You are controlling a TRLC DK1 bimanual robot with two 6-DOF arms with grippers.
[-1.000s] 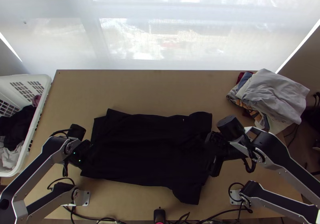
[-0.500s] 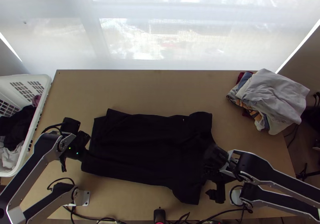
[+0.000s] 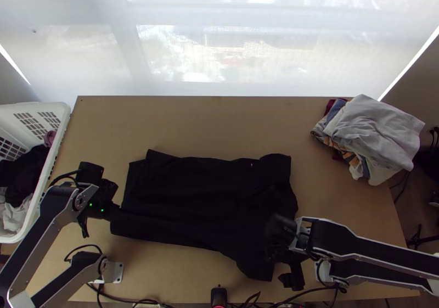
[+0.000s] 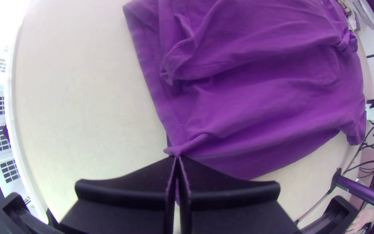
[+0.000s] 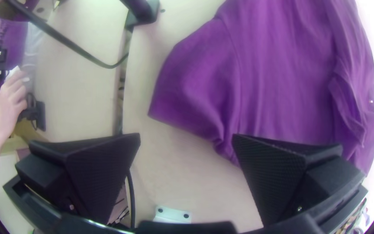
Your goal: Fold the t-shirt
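Note:
In the top view the t-shirt [image 3: 203, 198] lies mostly spread across the table, looking black. My left gripper [image 3: 114, 212] is at its left edge, and my right gripper [image 3: 281, 247] is over the lower right part by a sleeve. The left wrist view has the shirt [image 4: 256, 95] looking purple, wrinkled, with a loose fold; my left gripper [image 4: 177, 157] is shut on a pinched bit of its edge. In the right wrist view my right gripper [image 5: 186, 138] stands wide open beside the sleeve [image 5: 191, 86], one finger overlapping the cloth in the picture.
A white laundry basket [image 3: 61, 127] with clothes stands at the left. A pile of clothes [image 3: 376, 132] lies at the table's right side. Cables [image 3: 131, 302] run along the near edge. A person's hand [image 5: 11, 97] shows beyond the table in the right wrist view.
The right gripper has moved down over the shirt's near right part. The left gripper has shifted slightly left and up, and the shirt's near left edge has moved a little with it.

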